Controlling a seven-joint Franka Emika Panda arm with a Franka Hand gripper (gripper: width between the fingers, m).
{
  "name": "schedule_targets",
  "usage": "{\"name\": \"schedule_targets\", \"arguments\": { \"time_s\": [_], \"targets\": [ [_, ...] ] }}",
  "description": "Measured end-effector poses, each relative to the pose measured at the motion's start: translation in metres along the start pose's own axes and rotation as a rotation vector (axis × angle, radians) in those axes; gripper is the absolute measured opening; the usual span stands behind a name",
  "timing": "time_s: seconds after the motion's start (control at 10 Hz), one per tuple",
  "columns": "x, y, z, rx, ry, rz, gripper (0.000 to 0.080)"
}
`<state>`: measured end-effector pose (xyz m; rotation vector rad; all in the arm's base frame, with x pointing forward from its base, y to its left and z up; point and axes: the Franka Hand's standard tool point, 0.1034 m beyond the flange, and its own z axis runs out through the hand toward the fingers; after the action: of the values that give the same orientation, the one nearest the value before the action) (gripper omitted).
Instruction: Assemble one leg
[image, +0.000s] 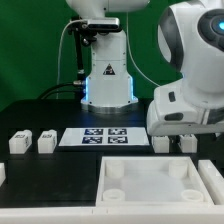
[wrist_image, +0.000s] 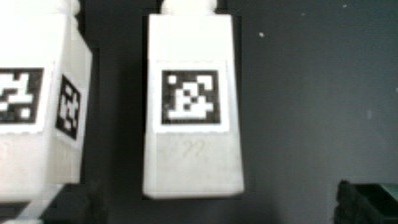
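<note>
In the wrist view one leg (wrist_image: 192, 105), a white post with a square marker tag, lies lengthwise on the black table. A second leg (wrist_image: 39, 100) lies close beside it. My gripper (wrist_image: 205, 208) is open and empty, with one dark fingertip on each side of the near end of the centred leg, touching neither leg. In the exterior view the gripper (image: 176, 130) hangs low over two legs (image: 163, 143) (image: 187, 143) at that view's right. Two more legs (image: 19, 143) (image: 45, 143) stand at its left.
The marker board (image: 103, 136) lies flat in the middle of the table. The wide white tray-like piece (image: 150, 165) with corner sockets fills the front. The robot base (image: 107, 75) stands at the back before a green wall.
</note>
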<state>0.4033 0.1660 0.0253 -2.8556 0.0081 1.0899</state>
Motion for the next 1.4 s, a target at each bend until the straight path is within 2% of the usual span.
{"name": "schedule_targets", "arguments": {
  "time_s": [0.3, 0.8, 1.2, 1.3, 1.4],
  "targets": [
    [0.003, -0.002, 0.001, 0.001, -0.023, -0.004, 0.0649],
    [-0.001, -0.009, 0.024, -0.018, -0.063, -0.001, 0.0649],
    [-0.001, -0.005, 0.027, -0.018, -0.07, 0.005, 0.0649],
    [-0.001, -0.005, 0.027, -0.018, -0.07, 0.004, 0.0537],
    [-0.001, -0.005, 0.027, -0.018, -0.07, 0.004, 0.0537]
  ]
}}
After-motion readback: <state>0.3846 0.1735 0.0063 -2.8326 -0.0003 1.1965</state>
